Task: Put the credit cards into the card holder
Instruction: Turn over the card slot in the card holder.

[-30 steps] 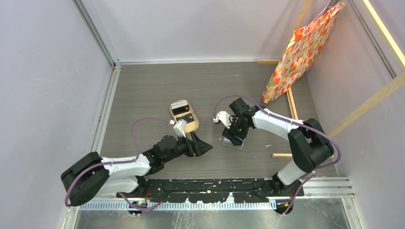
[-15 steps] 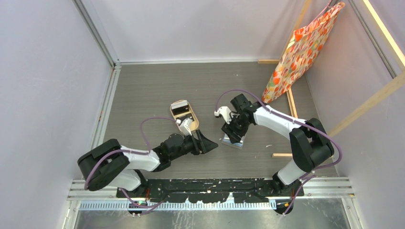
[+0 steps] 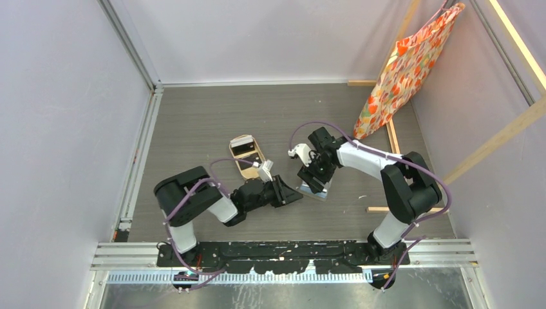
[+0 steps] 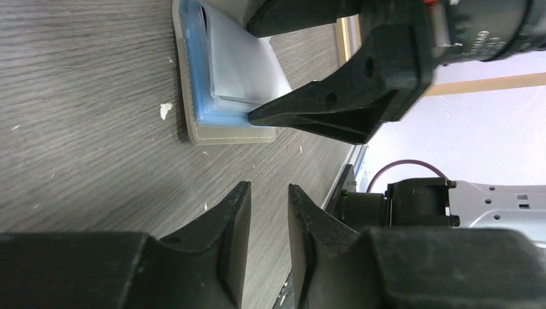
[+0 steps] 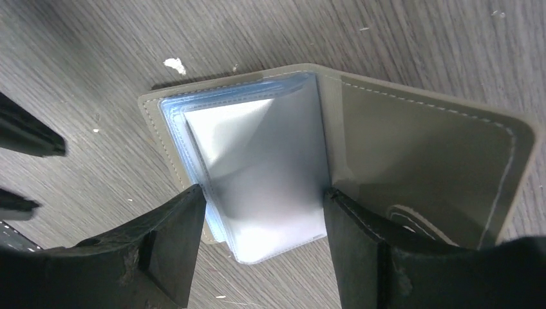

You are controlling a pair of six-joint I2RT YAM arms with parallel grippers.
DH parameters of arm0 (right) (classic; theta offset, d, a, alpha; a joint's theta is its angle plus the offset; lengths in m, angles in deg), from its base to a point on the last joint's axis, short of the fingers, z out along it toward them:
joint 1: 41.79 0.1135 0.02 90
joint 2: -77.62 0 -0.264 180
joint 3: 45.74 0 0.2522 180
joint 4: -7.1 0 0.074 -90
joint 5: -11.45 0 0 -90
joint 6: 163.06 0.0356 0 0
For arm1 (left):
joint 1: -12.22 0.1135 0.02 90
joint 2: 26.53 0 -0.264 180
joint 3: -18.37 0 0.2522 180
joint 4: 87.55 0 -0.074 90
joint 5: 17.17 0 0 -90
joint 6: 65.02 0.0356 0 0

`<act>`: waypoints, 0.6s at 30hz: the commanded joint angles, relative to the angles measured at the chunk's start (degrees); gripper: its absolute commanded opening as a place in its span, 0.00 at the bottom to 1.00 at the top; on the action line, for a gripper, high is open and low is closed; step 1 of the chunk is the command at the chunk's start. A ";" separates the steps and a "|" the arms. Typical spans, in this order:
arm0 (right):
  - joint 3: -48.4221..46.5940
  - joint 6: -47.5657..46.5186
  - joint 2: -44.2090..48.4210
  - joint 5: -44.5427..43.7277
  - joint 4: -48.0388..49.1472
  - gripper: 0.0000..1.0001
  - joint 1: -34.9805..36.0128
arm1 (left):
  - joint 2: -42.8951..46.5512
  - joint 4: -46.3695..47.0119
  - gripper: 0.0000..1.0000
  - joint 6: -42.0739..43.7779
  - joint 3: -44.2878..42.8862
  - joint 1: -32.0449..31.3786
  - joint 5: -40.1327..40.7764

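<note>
The card holder [image 5: 418, 141] lies open on the table, its grey-brown cover spread to the right. The stack of clear bluish sleeves [image 5: 257, 174] shows a pale card [image 5: 244, 141] inside the top one. My right gripper [image 5: 264, 203] is open over the holder, one finger on each side of the sleeve stack. My left gripper [image 4: 269, 188] sits low on the table just left of the card holder [image 4: 219, 132]. Its jaws stand a narrow gap apart with nothing between them. A black credit card [image 3: 241, 150] lies in the tan tray [image 3: 252, 168].
The tan oval tray sits just behind my left gripper [image 3: 293, 195]. A flowered cloth bag [image 3: 402, 71] hangs on a wooden frame [image 3: 393, 138] at the back right. Small white crumbs [image 4: 165, 111] dot the table. Grey walls enclose three sides.
My left arm has swung right, away from the tray and up to the card holder, and its jaws have narrowed. My right gripper stayed over the holder, narrowing briefly and then widening again.
</note>
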 commanded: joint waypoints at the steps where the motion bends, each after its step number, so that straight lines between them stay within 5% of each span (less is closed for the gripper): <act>1: -1.02 0.94 -0.46 -1.54 0.02 0.68 -0.10 | -6.84 10.67 0.27 -2.62 -3.40 -0.33 -1.81; 7: -1.90 2.00 -0.03 -0.31 -0.68 0.51 -0.37 | -13.00 15.84 0.24 -5.62 -5.08 -0.30 -1.38; 18: -3.39 3.41 1.79 5.75 -2.78 0.37 -4.18 | -12.82 13.83 0.25 -5.45 -6.04 -0.17 1.54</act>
